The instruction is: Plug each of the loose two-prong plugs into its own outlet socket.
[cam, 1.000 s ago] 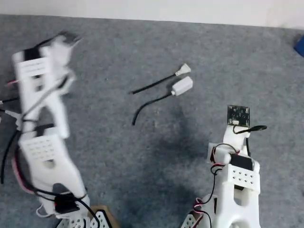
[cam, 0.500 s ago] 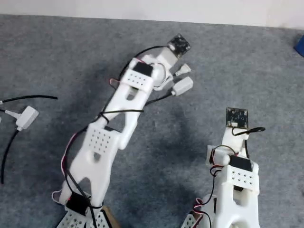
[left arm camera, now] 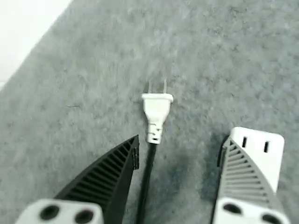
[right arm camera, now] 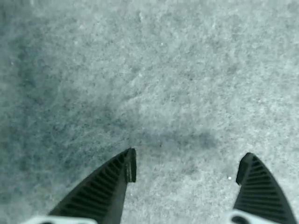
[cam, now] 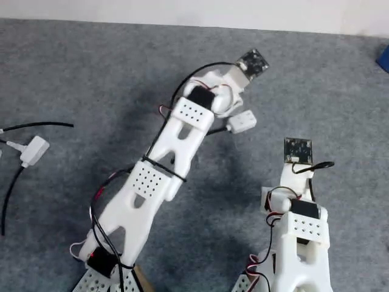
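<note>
Grey carpet covers the table [cam: 73, 73]. Over it the left hand [left arm camera: 181, 142] stands wide open, straddling the cable [left arm camera: 147, 177] just behind the plug [left arm camera: 157, 108]. The plug's long axis runs in line with the hand, prongs pointing away. The socket [left arm camera: 258, 149] lies near the plug at the hand's edge, slots empty. The right hand [right arm camera: 188, 156], also wide open, hangs over bare carpet, well apart. The left arm is judged the nearer.

2 arms [cam: 182, 131] [cam: 304, 228], 2 outlet sockets [cam: 242, 122] [cam: 34, 150], 1 clearly visible two-prong plug [left arm camera: 156, 109]
</note>
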You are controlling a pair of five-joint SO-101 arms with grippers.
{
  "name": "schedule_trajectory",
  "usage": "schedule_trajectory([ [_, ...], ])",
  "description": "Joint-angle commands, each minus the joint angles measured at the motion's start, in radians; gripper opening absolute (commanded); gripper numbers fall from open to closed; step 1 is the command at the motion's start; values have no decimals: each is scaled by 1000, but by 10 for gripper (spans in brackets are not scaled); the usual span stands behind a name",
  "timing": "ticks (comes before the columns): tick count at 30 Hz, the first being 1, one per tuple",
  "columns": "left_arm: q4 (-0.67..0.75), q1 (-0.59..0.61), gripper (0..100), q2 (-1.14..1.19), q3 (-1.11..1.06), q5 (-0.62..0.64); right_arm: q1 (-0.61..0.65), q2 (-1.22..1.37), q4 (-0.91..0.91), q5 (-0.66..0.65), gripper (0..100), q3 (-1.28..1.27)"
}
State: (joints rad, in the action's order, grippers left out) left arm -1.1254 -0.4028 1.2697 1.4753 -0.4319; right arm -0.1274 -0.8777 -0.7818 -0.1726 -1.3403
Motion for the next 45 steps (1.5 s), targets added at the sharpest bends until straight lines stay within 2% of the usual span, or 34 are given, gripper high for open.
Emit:
schedule_trajectory([
  [1, -74, -21, 277, -13, 85, 6, 10, -21, 21, 2, 336, 4],
  [6, -94, -22, 277, -18, 35, 6, 10, -21, 21, 2, 336, 4],
  [11, -262, -96, 277, -22, 36, 18, 12, -13, 45, 2, 336, 2],
  [15, -338, -128, 277, -15, 84, 109, 12, -13, 45, 2, 336, 2],
  [21, -327, -117, 277, -15, 27, 107, 12, -13, 45, 2, 336, 2],
  [28, -195, -47, 277, -15, -61, 107, 12, -13, 44, 2, 336, 2],
  [34, -173, -19, 277, -15, -68, 106, 12, -13, 44, 2, 336, 2],
  [45, -181, -87, 277, -16, -70, 106, 12, -13, 44, 2, 336, 2],
])
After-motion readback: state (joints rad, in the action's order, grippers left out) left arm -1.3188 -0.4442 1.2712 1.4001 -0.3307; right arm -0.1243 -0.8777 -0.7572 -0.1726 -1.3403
